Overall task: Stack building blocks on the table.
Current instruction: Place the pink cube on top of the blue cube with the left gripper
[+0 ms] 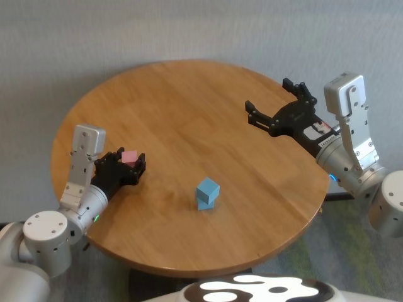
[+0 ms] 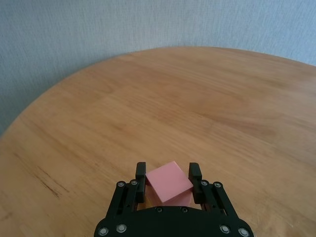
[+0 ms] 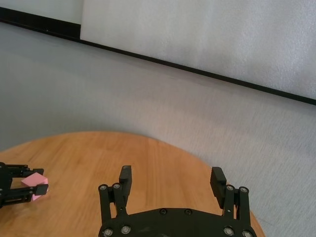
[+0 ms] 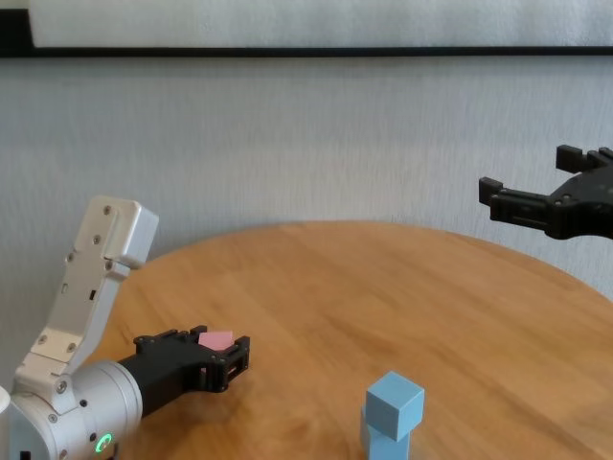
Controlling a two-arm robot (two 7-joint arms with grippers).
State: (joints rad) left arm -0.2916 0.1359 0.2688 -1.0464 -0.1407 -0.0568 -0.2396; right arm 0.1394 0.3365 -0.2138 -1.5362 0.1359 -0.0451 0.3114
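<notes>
Pink block (image 2: 169,181) — between left gripper (image 2: 168,178) fingers

No text, label, brand, number or sign can be read in any of the views.
</notes>
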